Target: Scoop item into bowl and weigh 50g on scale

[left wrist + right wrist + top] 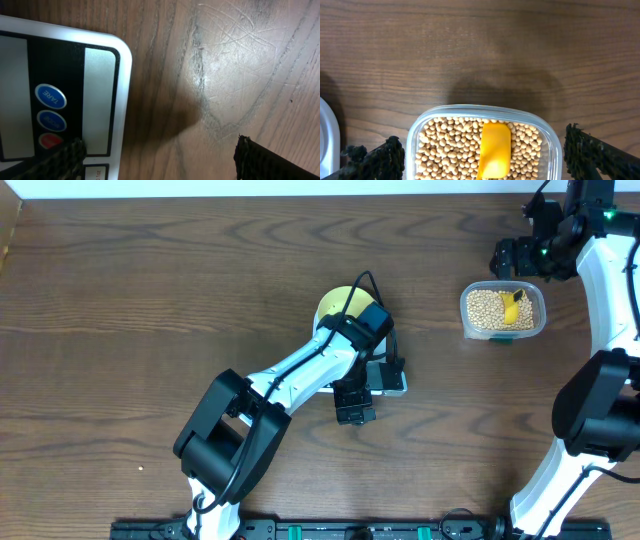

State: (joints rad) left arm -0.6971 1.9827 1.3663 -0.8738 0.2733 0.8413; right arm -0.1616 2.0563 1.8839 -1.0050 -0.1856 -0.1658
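The work is barely started, as far as I can judge. All the beans (445, 145) I can see lie heaped in the clear tub (415, 134) at the far right of the table (150, 300), and the yellow scoop (495, 147) rests on top of them, not gripped by anything. My right jaws hang just above that tub, spread wide, one finger on each side of it and holding nothing.

My left jaws are also apart and empty. One finger (60, 157) sits over the button edge of the scale (392, 380), close to the red button (50, 141) and below the blue TARE button (50, 96); the other is out over bare wood. That looks to me like preparing the scale rather than weighing anything, and I can read no figure on it.

The bowl (335, 304) shows only as a pale yellow-green crescent behind my left arm, near the middle of the table. The visible part holds no beans, and I cannot tell whether it stands on the scale or beside it.

Left to do: grip the scoop, carry beans to the bowl, and bring the reading to 50g.
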